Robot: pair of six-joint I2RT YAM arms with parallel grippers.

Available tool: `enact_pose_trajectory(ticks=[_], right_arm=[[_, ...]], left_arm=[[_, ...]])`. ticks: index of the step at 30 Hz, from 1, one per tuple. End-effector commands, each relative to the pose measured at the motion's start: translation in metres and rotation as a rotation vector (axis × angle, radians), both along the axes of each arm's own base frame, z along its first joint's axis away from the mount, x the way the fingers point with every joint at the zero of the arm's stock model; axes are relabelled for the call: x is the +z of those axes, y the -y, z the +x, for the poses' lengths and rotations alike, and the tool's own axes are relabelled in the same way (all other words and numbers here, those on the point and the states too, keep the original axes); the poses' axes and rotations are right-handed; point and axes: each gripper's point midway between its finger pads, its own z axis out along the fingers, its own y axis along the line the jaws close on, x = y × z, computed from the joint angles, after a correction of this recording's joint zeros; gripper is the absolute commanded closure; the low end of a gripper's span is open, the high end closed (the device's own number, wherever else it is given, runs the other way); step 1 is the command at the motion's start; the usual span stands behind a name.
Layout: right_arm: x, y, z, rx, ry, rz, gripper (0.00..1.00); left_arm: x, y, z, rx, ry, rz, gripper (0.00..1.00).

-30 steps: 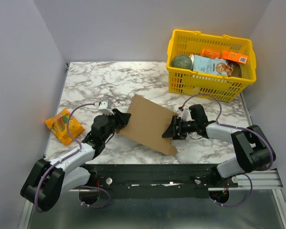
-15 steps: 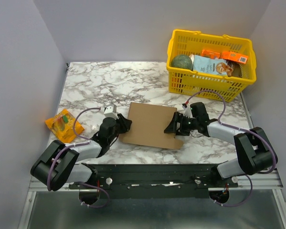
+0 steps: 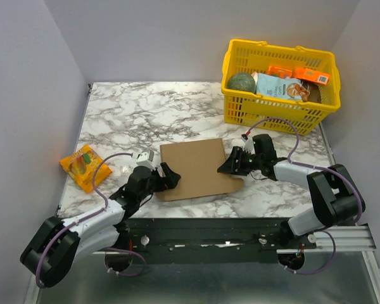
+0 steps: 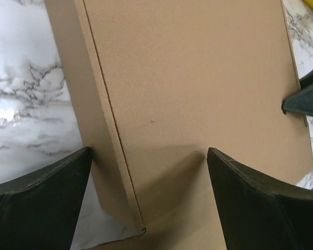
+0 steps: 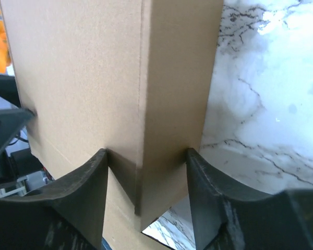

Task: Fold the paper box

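The paper box [image 3: 193, 168] is a closed, shallow brown cardboard box lying on the marble near the front edge. My left gripper [image 3: 168, 176] sits at its near-left corner. In the left wrist view the paper box [image 4: 198, 78] fills the frame, and the left gripper [image 4: 148, 153] is spread wide across its corner, open. My right gripper [image 3: 231, 164] is at the box's right edge. In the right wrist view both fingers [image 5: 94, 187] press the paper box [image 5: 78, 78] on either side of its edge, with the right gripper [image 5: 146, 152] shut on it.
A yellow plastic basket [image 3: 278, 47] with groceries stands at the back right. An orange snack packet [image 3: 84, 166] lies at the left edge of the marble top. Grey walls close in the left, back and right sides.
The box has swung from a tilted, raised pose to lying nearly square on the table. My left jaws have spread wide and released it; the right jaws have narrowed onto its edge.
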Motion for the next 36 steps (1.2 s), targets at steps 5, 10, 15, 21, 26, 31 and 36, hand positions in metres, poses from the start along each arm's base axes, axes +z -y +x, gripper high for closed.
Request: enact_pose_trajectory(ticks=[5, 10, 15, 21, 26, 31, 36], right_arm=[[-0.060, 0.032, -0.035, -0.073, -0.229, -0.094, 0.57], [-0.056, 0.035, -0.033, -0.096, -0.257, -0.032, 0.62], [-0.056, 0.039, -0.034, -0.117, -0.290, 0.011, 0.68], [-0.057, 0.041, -0.033, -0.131, -0.301, 0.025, 0.70], [-0.058, 0.044, -0.032, -0.148, -0.316, 0.047, 0.71], [-0.059, 0.045, -0.032, -0.158, -0.325, 0.055, 0.72], [-0.058, 0.046, -0.031, -0.163, -0.322, 0.055, 0.73]], left_arm=[[0.027, -0.009, -0.022, 0.029, -0.005, -0.113, 0.01], [0.043, -0.009, -0.024, 0.019, 0.011, -0.182, 0.01], [0.043, -0.015, -0.017, 0.014, -0.016, -0.241, 0.01], [0.045, -0.023, -0.006, 0.023, -0.005, -0.259, 0.01], [0.039, -0.015, -0.006, -0.012, -0.027, -0.298, 0.01], [0.031, -0.012, -0.003, -0.022, -0.050, -0.300, 0.01], [0.027, -0.012, 0.001, -0.011, -0.045, -0.310, 0.01]])
